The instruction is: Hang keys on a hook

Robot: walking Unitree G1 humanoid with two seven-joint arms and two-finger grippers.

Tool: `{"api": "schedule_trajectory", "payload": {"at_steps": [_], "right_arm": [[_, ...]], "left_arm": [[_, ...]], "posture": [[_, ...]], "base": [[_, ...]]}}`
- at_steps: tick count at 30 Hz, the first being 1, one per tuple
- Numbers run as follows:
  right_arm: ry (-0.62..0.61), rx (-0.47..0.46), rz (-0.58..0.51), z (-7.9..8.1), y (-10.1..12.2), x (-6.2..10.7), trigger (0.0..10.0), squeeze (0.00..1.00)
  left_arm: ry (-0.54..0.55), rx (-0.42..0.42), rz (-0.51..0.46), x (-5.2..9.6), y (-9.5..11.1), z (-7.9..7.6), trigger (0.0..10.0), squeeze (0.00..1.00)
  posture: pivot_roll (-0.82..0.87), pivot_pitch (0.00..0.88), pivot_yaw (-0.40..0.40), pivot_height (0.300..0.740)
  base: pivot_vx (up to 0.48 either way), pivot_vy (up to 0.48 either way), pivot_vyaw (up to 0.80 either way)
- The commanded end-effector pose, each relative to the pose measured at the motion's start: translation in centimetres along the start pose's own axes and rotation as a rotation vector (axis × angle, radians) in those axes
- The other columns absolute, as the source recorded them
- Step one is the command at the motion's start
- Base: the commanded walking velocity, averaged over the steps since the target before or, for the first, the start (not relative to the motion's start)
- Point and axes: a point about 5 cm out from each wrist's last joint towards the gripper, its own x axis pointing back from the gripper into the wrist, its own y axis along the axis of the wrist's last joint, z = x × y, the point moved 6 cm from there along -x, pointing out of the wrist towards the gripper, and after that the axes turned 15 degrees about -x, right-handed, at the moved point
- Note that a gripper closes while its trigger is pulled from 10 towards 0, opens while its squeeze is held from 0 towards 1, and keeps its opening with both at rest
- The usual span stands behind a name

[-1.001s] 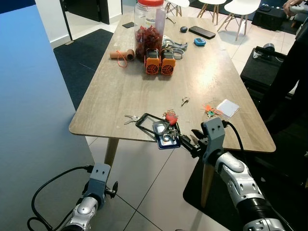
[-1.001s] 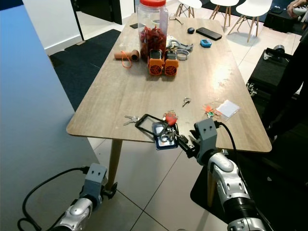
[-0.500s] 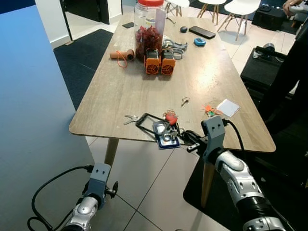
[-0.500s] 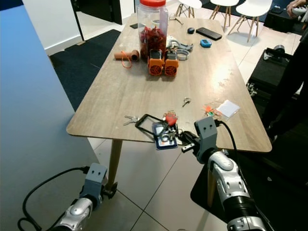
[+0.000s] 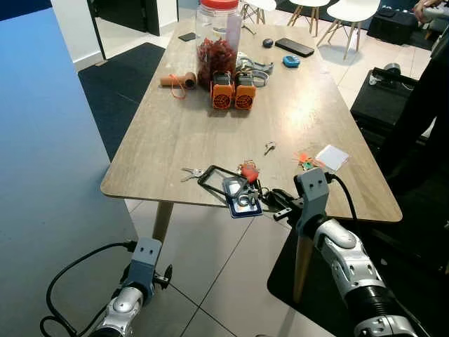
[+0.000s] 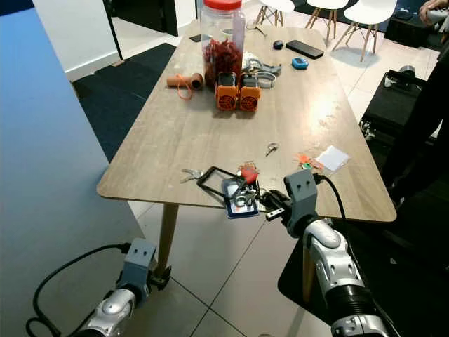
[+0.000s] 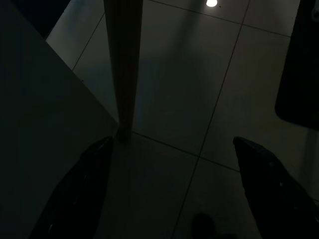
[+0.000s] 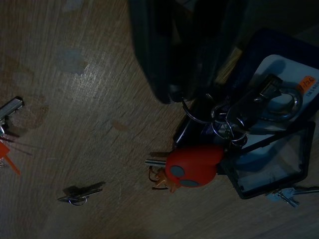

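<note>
The right claw is reaching over the near edge of the long wooden worktop, its black fingers lying right beside the bunch of keys with a red fob and a blue card holder; whether they are closed on the bunch I cannot tell. A smaller silver key is lying farther in. The left claw is hanging low over the tiled floor, its fingers spread apart and gripping nothing.
</note>
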Motion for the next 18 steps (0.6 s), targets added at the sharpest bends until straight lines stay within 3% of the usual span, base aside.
{"api": "schedule_trajectory", "payload": {"at_steps": [1,2,3,18], "right_arm": [[-0.029,-0.005,-0.002,-0.7,0.1,0.1,10.0,0.96],[-0.029,-0.005,-0.002,-0.7,0.1,0.1,10.0,0.96],[-0.038,-0.002,-0.023,-0.8,0.8,-0.1,10.0,0.0],[-0.05,0.01,-0.015,-1.1,1.2,-0.7,10.0,0.0]], "left_arm": [[-0.012,-0.017,0.015,0.1,-0.3,-0.2,10.0,0.0],[-0.012,-0.017,0.015,0.1,-0.3,-0.2,10.0,0.0],[-0.011,-0.017,0.017,0.1,-0.4,-0.2,10.0,0.0],[-0.014,-0.02,0.024,0.0,-0.4,-0.3,10.0,0.0]], "posture": [[0.06,0.036,-0.045,0.74],[0.06,0.036,-0.045,0.74],[0.06,0.037,-0.046,0.74],[0.06,0.043,-0.049,0.74]], "base": [[0.0,0.0,0.0],[0.0,0.0,0.0],[0.0,0.0,0.0],[0.0,0.0,0.0]]}}
